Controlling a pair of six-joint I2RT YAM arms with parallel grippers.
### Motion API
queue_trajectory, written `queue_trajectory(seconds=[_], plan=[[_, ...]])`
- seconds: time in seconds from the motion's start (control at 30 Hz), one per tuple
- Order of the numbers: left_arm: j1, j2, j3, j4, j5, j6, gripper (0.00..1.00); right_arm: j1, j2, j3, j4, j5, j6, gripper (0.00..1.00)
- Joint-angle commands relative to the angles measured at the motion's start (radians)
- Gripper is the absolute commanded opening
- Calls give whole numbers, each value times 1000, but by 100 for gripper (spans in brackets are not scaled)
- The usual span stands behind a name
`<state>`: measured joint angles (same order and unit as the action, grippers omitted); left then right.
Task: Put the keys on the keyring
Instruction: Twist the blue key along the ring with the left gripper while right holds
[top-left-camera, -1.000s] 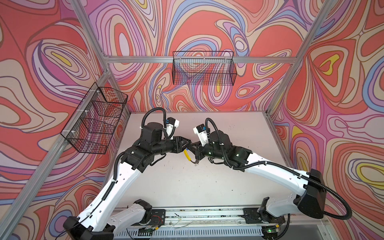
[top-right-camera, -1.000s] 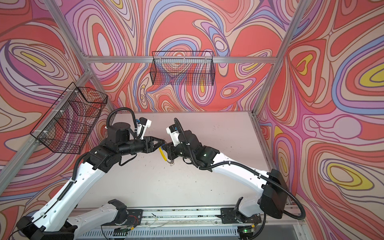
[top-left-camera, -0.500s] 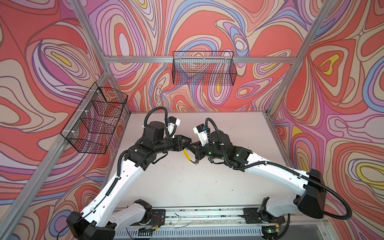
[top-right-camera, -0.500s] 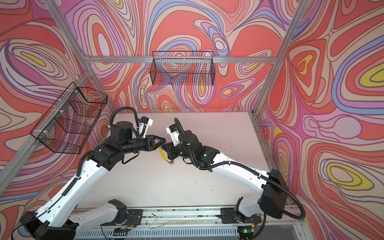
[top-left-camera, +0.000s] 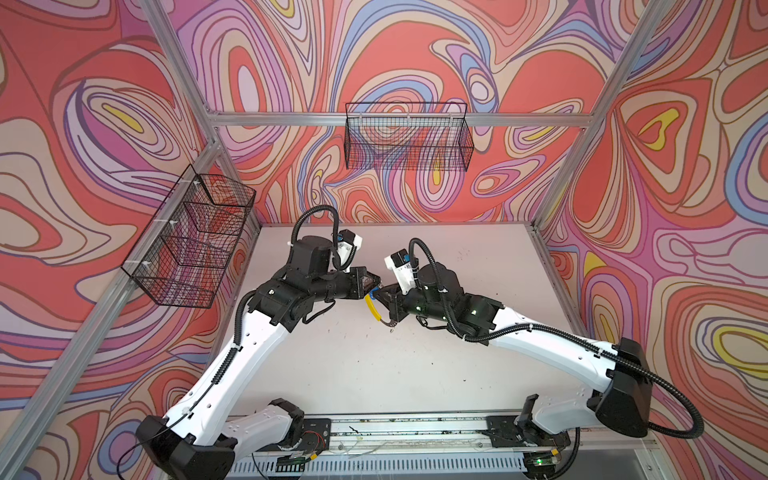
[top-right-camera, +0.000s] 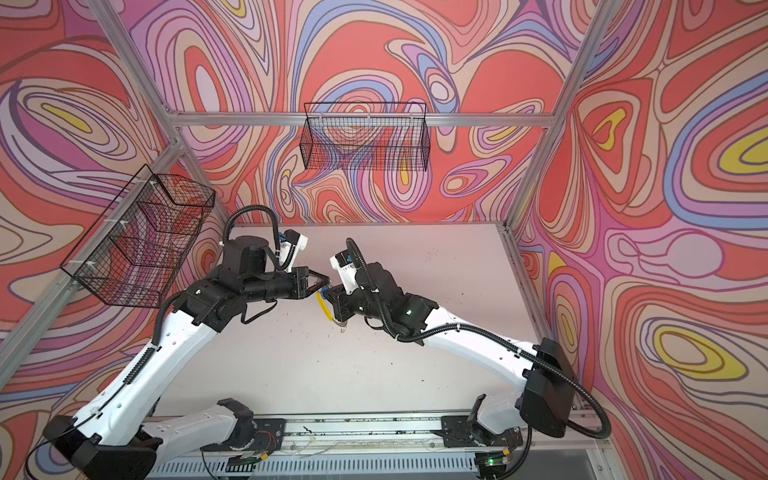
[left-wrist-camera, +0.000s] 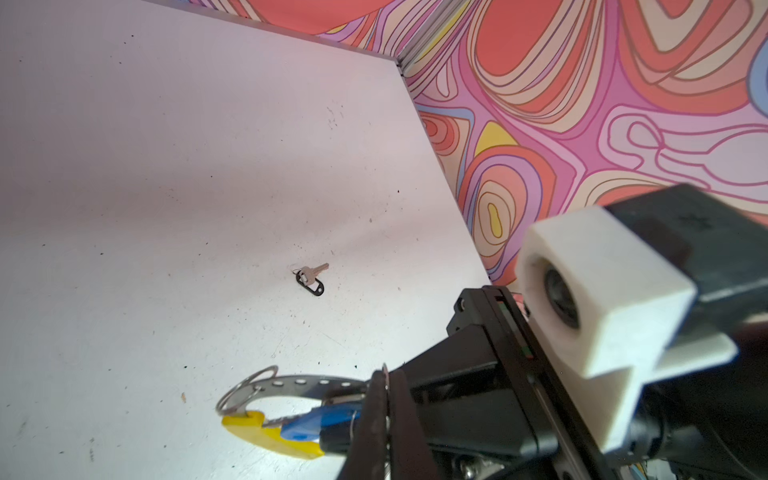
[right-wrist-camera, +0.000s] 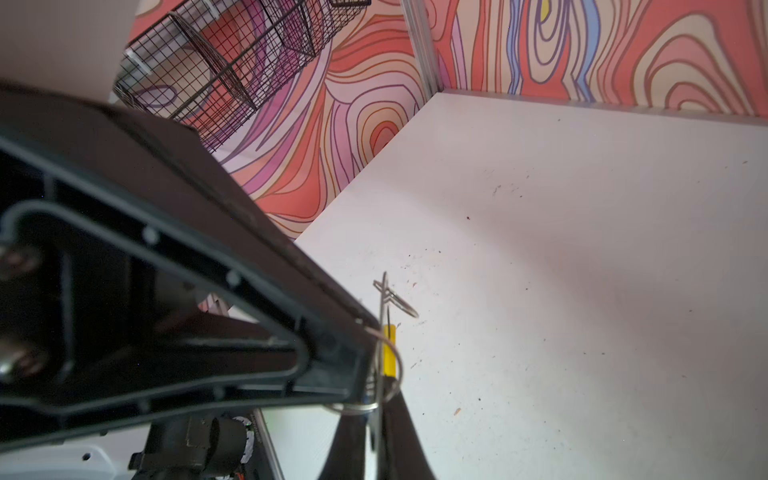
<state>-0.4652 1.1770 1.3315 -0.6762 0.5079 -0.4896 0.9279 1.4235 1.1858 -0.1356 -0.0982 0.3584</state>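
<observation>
The keyring (left-wrist-camera: 299, 380) is a grey perforated band with a yellow sleeve (left-wrist-camera: 270, 432). It hangs above the table's middle (top-left-camera: 374, 309) (top-right-camera: 324, 307). My right gripper (right-wrist-camera: 380, 409) is shut on its thin edge. The key with the blue tag (left-wrist-camera: 316, 422) sits inside the keyring's arc. My left gripper (left-wrist-camera: 386, 374) meets the right one tip to tip (top-left-camera: 376, 286) and is shut on a thin wire ring beside that tag. The key with the black tag (left-wrist-camera: 311, 280) lies alone on the table beyond and is hidden in both top views.
Black wire baskets hang on the back wall (top-left-camera: 407, 141) and the left wall (top-left-camera: 191, 237). Patterned walls with aluminium posts close the white table (top-left-camera: 457, 374) on three sides. The arms' base rail (top-left-camera: 415, 424) runs along the front edge.
My left arm has stayed beside the right gripper, and its jaws have closed on the wire ring. The right arm and keyring have stayed put.
</observation>
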Motion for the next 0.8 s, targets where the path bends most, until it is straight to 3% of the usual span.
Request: queue_trajectory(seconds=[0.0, 0.13, 0.27, 0.4, 0.5, 0.53, 0.6, 0.67, 0.77], plan=[[-6, 33, 140, -241, -7, 132, 0, -12, 21, 27, -103, 186, -118, 0], [0, 104, 220, -432, -4, 220, 0, -11, 19, 36, -125, 296, -218, 0], [0, 136, 214, -523, 55, 291, 0, -12, 12, 36, -112, 329, -308, 0], [0, 136, 192, -550, 94, 333, 0, -11, 38, 65, -138, 262, -366, 0], [5, 115, 171, -499, 90, 310, 0, -12, 61, 88, -153, 77, -339, 0], [8, 99, 158, -461, 98, 290, 4, -12, 64, 81, -140, 24, -314, 0], [18, 54, 139, -377, 84, 249, 23, -12, 64, 50, -89, -61, -243, 0], [43, 5, 126, -308, 54, 207, 35, -12, 52, 12, -36, -88, -168, 0], [61, -67, 120, -253, -38, 141, 42, -12, 26, -26, -1, -54, -64, 0]])
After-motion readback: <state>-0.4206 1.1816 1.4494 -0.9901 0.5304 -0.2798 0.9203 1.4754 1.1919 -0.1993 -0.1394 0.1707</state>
